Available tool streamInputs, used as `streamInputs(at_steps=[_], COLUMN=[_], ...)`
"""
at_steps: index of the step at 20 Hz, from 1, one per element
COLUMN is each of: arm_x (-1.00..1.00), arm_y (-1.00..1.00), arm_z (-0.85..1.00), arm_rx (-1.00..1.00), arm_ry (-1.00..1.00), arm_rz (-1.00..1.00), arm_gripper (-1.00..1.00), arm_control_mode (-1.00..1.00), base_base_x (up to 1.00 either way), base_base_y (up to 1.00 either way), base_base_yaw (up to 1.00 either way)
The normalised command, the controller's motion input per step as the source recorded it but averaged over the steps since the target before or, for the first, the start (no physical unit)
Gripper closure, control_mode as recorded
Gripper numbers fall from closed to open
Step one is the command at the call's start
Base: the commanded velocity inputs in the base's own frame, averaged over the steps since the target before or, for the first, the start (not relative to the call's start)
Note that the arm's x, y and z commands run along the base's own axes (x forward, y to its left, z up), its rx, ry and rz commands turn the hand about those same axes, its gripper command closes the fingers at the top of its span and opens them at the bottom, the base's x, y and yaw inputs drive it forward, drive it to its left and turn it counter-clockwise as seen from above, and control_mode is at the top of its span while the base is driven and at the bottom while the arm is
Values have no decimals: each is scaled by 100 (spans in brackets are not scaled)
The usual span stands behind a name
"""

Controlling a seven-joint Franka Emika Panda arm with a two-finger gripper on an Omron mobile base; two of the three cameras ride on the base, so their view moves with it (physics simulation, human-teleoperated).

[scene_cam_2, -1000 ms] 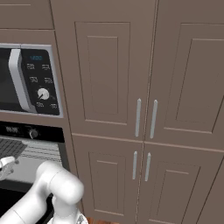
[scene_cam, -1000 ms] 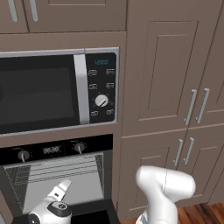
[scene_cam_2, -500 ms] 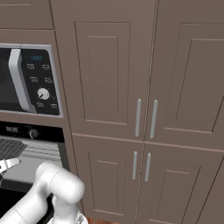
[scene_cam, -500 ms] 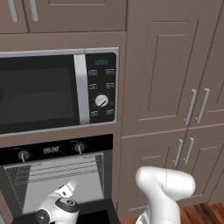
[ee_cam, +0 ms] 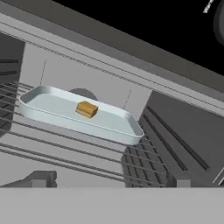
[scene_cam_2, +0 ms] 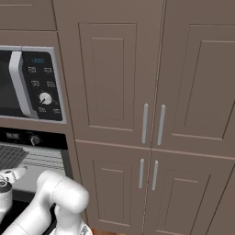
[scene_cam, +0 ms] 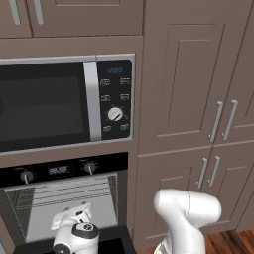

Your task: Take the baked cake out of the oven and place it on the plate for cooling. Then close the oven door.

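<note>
The black built-in wall oven [scene_cam: 64,198] stands open beneath a silver-trimmed microwave [scene_cam: 67,101], its grey racked interior exposed and its black door [scene_cam: 106,244] dropped down at the bottom of the left base view. The white robot arm [scene_cam: 186,216] bends low in front of the cavity — its pincer [scene_cam: 74,218] is level with the oven mouth and pointed in. From the hand camera, a small golden-brown block of cake [ee_cam: 86,109] sits in the middle of a pale, shallow rectangular baking tray [ee_cam: 78,114] resting on a wire rack [ee_cam: 65,153] inside the oven. The two dark finger tips [ee_cam: 41,178] stand well apart at the bottom of that view, short of the tray and holding nothing. Taupe panelled cupboards [scene_cam_2: 151,114] with silver bar handles flank the oven.
</note>
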Motion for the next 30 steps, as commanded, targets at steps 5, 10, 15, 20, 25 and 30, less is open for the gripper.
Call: streamInputs(at_steps=[5, 10, 15, 20, 25, 30], arm_x=[6, 13, 18, 37, 37, 21], arm_y=[0, 0, -1, 0, 0, 8], arm_z=[9, 14, 14, -16, -10, -33], arm_rx=[31, 26, 12, 2, 0, 0], arm_ry=[-6, -1, -2, -1, -1, 0], arm_rz=[-10, -11, -8, -1, 0, 0], arm_gripper=[-100, -100, -100, -100, -100, -100], arm_control_mode=[-100, -100, -100, -100, -100, -100], base_base_x=[0, 0, 0, 0, 0, 0], base_base_y=[0, 0, 0, 0, 0, 0], base_base_yaw=[0, 0, 0, 0, 0, 0])
